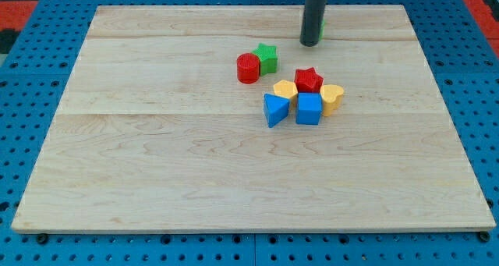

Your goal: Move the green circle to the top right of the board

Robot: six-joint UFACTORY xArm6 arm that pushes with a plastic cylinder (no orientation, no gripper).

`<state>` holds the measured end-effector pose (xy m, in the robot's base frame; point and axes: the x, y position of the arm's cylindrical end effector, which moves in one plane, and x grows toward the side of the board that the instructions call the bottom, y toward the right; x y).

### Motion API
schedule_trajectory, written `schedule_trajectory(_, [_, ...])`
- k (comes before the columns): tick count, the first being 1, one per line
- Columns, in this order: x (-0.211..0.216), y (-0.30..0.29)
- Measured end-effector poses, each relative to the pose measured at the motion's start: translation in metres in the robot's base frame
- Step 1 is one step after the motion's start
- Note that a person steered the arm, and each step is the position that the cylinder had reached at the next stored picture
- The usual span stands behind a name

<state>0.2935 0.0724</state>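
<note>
Starting at the view's bottom, the wooden board lies bare, then comes the cluster: blue triangle and blue cube in front, a yellow block and a second yellow block behind them, the red star wedged among them. A little farther back, the red cylinder sits touching the green star. And up near the view's top stands the rod, its tip planted on the board — with only a sliver of the green circle peeking out on the rod's right side, just beside it. There is no gripper on this arm, so nothing to spread or close; the rod simply leans on things.

The risk, as a judgement: the circle is round and the contact looks off-centre, so a push toward the top right could let it slip round the rod and roll off line — or run past the board's top edge, which is near.

As for heading, a round block has no long axis to speak of, and too little shows to tell more
</note>
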Motion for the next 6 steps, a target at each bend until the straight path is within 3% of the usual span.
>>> schedule_trajectory(1, [-0.013, -0.025])
schedule_trajectory(2, [-0.016, 0.029])
schedule_trajectory(3, [-0.025, 0.041])
schedule_trajectory(5, [-0.047, -0.012])
schedule_trajectory(6, [-0.070, 0.015])
